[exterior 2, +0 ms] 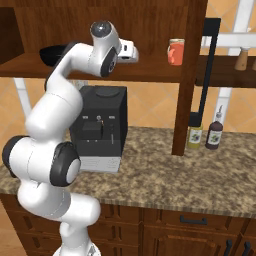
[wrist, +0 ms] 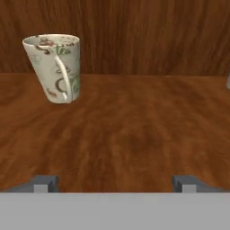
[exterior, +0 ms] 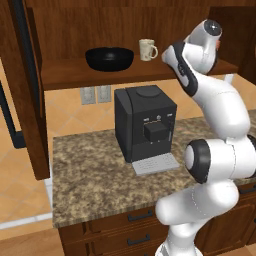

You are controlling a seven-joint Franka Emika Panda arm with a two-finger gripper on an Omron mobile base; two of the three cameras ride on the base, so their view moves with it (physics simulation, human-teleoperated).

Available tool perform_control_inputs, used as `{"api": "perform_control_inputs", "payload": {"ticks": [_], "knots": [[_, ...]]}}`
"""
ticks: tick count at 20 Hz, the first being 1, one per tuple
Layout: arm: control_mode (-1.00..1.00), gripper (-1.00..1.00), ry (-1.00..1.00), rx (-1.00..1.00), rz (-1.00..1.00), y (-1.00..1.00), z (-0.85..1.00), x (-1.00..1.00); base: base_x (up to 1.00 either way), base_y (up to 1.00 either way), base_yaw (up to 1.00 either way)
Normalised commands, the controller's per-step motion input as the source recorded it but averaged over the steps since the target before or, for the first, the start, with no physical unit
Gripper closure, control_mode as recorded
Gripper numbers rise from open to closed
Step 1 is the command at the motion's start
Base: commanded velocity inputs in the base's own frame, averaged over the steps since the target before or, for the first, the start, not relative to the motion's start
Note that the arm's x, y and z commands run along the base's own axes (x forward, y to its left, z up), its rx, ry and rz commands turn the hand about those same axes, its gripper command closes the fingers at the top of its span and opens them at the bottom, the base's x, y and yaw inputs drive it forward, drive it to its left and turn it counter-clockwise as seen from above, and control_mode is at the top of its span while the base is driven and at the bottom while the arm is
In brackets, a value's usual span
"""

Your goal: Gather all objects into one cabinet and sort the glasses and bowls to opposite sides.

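In the right base view the arm covers the right part of the black bowl (exterior 2: 50,54) at the left end of the cabinet (exterior 2: 192,75) shelf, leaving the rest in view. In the left base view the arm's upper links hide the shelf's right end; only a sliver of the coral-orange mug (exterior: 219,45) shows past the wrist. The cabinet's top and door (exterior: 20,90) are cut off by that view's upper and left edges. The print on the cream mug (wrist: 54,67) is too blurred to read. Labels on the sauce bottles (exterior 2: 214,134) are too small to tell
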Motion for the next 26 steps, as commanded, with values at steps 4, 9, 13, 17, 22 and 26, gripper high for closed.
{"api": "perform_control_inputs", "payload": {"ticks": [4,9,13,17,22,26], "knots": [[-1.0,-1.0,-0.01,0.0,0.19,0.23,0.24,0.04,0.0,0.0,0.0],[-1.0,-1.0,0.0,0.0,0.09,0.29,0.18,0.24,0.0,0.0,0.0],[-1.0,-1.0,0.0,0.0,0.02,0.26,0.09,0.36,0.0,0.0,0.0],[-1.0,-1.0,0.0,0.0,0.0,0.1,0.0,0.4,0.0,0.0,0.0],[-1.0,-1.0,0.0,0.0,0.0,0.08,0.0,0.49,0.0,0.0,0.0],[-1.0,-1.0,0.0,0.0,0.01,0.18,-0.04,0.42,0.0,0.0,0.0]]}}
